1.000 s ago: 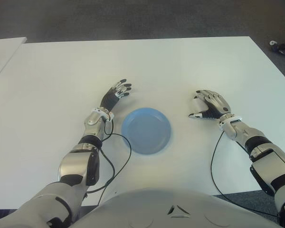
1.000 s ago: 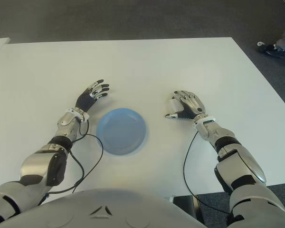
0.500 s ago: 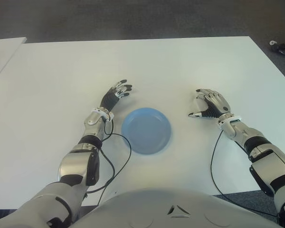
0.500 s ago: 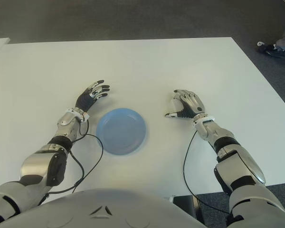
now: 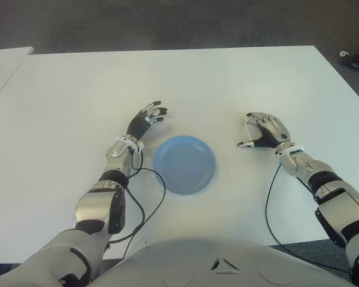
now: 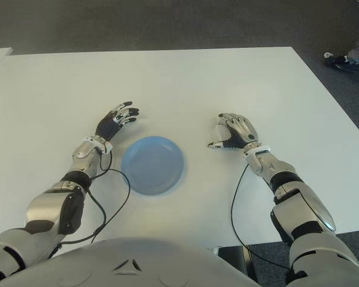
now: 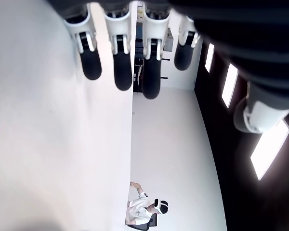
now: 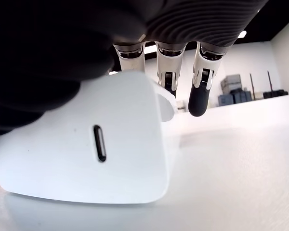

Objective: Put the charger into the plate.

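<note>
The white charger (image 8: 86, 144) with its dark oval port sits on the table under my right palm. In the eye views my right hand (image 5: 262, 133) hides it; that hand is to the right of the plate, about a hand's width away. Its fingers (image 8: 197, 91) curl down over the charger's far side and the thumb points toward the plate. The round blue plate (image 5: 184, 164) lies empty at the middle near me. My left hand (image 5: 146, 116) shows just left of the plate's far edge with its fingers spread and nothing in them.
The white table (image 5: 227, 84) stretches far beyond both hands. Black cables (image 5: 149, 203) trail from each wrist toward my body. A second white table (image 5: 3, 60) stands at the far left. A person (image 7: 144, 209) sits far off in the left wrist view.
My right hand's fingers have curled in tighter over the charger and the hand has stayed in place. The left hand and the plate have not moved.
</note>
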### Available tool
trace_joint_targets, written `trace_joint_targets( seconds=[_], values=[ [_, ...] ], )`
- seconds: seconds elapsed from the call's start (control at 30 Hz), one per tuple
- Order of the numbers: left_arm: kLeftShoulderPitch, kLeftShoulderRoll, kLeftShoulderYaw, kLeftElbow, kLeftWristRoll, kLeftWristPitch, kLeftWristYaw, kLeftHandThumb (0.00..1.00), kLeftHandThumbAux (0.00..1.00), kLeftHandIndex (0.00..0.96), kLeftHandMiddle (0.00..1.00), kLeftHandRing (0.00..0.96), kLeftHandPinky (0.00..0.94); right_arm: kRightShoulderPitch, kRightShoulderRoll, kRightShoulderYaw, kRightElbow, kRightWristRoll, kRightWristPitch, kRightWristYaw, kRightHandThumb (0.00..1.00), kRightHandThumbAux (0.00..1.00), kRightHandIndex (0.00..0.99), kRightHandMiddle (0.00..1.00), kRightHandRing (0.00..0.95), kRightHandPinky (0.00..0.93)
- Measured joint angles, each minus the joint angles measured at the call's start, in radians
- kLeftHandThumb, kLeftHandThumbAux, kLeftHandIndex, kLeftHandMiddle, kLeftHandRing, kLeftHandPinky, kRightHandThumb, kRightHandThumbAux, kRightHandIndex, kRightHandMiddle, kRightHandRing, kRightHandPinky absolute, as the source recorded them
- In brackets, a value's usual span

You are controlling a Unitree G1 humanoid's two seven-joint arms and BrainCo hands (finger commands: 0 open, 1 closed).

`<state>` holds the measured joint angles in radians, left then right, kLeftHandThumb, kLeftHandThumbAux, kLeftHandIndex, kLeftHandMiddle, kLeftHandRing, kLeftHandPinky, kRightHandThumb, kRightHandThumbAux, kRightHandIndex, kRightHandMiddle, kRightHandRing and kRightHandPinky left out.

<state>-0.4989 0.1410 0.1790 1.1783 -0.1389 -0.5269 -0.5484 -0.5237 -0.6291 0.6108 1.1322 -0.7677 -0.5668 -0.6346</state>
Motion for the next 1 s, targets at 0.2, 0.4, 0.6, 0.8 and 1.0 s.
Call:
trace_joint_targets(
  seconds=[0.2,0.4,0.6,0.8,1.0],
  values=[
    [0.000,0.000,0.000,0.000,0.000,0.000,-0.001,0.000,0.432,0.158,0.275,0.239,0.211,-0.003,-0.002,0.002,0.000,-0.008,0.000,-0.003,0.593,0.779,0.790,0.897,0.891,0.895],
    [0.000,0.000,0.000,0.000,0.000,0.000,-0.001,0.000,0.425,0.168,0.280,0.245,0.218,-0.006,-0.007,0.002,-0.007,-0.016,-0.001,-0.011,0.594,0.785,0.790,0.896,0.891,0.898],
    [0.000,0.000,-0.001,-0.002,0.001,-0.001,-0.001,0.000,0.422,0.179,0.272,0.234,0.200,-0.003,-0.056,-0.003,-0.110,-0.047,-0.012,-0.002,0.590,0.789,0.795,0.898,0.895,0.905],
    [0.000,-0.001,-0.001,-0.002,0.001,-0.001,0.000,0.000,0.429,0.184,0.266,0.230,0.207,-0.005,-0.107,-0.050,-0.243,-0.051,-0.015,0.007,0.597,0.784,0.805,0.897,0.895,0.906],
    [0.000,-0.002,-0.003,-0.002,0.002,0.000,0.000,0.000,0.414,0.159,0.270,0.235,0.203,0.008,-0.137,-0.122,-0.389,-0.034,-0.015,0.054,0.600,0.775,0.818,0.899,0.895,0.902]
  ],
)
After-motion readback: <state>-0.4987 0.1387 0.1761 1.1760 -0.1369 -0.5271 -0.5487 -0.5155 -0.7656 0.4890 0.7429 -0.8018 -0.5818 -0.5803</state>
